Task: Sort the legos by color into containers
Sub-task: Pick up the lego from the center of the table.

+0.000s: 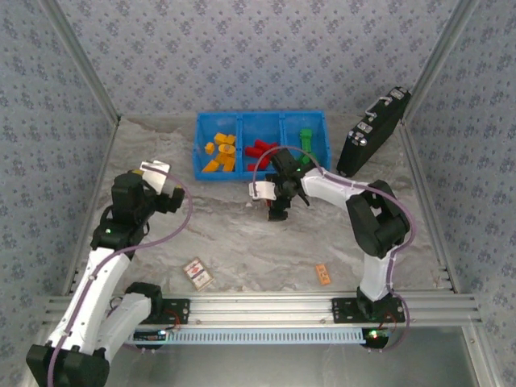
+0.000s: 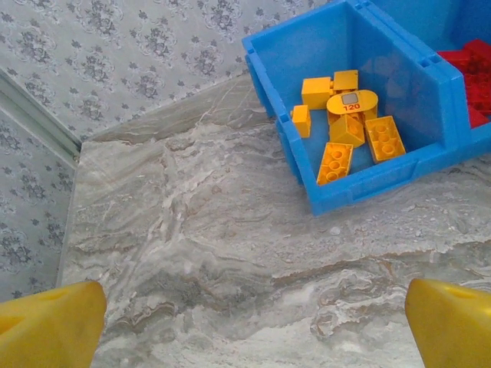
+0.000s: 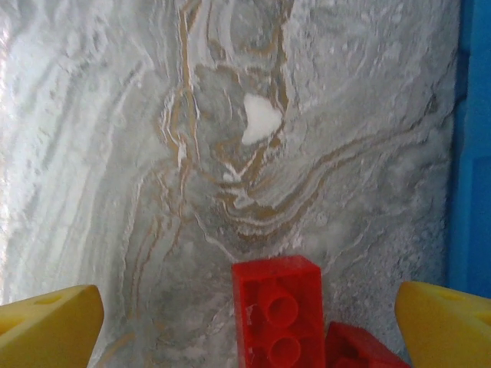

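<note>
Left wrist camera: left gripper [image 2: 245, 326], jaws spread wide, hangs over the marbled table [image 2: 192, 230], facing orange-yellow legos [image 2: 349, 126] piled in the left compartment [image 2: 307, 61] of the blue bin [image 2: 368, 192]. Right wrist camera: right gripper [image 3: 249, 326], jaws apart and gripping nothing, flanks two glossy, studded red legos [image 3: 278, 307] on the table beside the bin.

3 bin compts [image 1: 262, 114], approx. 7 orange-yellow legos [image 2: 347, 129], 2 loose red legos [image 3: 278, 310], 1 blk case [image 1: 372, 133], 1 card [image 1: 197, 273]
</note>
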Controlling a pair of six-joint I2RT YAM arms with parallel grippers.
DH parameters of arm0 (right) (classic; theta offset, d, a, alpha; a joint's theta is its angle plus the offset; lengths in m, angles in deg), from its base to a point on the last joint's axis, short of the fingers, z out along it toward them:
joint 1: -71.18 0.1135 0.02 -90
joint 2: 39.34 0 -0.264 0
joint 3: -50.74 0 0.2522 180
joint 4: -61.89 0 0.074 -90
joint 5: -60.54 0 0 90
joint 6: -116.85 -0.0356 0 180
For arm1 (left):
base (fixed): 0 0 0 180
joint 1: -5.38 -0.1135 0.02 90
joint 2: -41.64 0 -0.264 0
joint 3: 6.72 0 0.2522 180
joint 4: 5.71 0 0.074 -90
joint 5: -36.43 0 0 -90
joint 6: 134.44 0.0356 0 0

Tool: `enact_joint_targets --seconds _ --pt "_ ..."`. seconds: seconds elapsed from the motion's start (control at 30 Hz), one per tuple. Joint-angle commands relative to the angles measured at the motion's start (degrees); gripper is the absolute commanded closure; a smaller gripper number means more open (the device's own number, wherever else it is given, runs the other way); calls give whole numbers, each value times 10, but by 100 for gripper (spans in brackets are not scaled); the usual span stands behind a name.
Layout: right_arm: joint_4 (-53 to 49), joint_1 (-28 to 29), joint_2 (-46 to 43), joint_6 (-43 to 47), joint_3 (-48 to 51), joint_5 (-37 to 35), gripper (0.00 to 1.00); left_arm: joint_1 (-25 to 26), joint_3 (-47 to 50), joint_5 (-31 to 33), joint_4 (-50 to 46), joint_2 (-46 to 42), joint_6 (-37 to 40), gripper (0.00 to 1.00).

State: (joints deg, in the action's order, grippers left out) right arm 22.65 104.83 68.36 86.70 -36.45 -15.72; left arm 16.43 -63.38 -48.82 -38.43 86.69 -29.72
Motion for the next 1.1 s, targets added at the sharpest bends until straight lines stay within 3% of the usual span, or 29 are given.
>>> enact_joint_targets --seconds 0.0,0.37,0.47,0.7,0.93,1.07 --pt "-31 -9 10 9 -11 -1 3 3 3 18 32 5 21 0" --pt "-36 -17 57 6 -37 9 17 2 -10 21 30 34 33 0" --pt "-48 -17 70 6 -51 11 27 3 -22 17 27 47 29 0" --pt "-66 -18 74 10 -60 13 62 2 -15 15 36 48 30 0" --pt "-104 -20 52 7 -89 13 76 3 -13 13 36 37 28 0" --pt "-127 -19 40 -1 -131 30 77 3 -2 11 47 25 26 0"
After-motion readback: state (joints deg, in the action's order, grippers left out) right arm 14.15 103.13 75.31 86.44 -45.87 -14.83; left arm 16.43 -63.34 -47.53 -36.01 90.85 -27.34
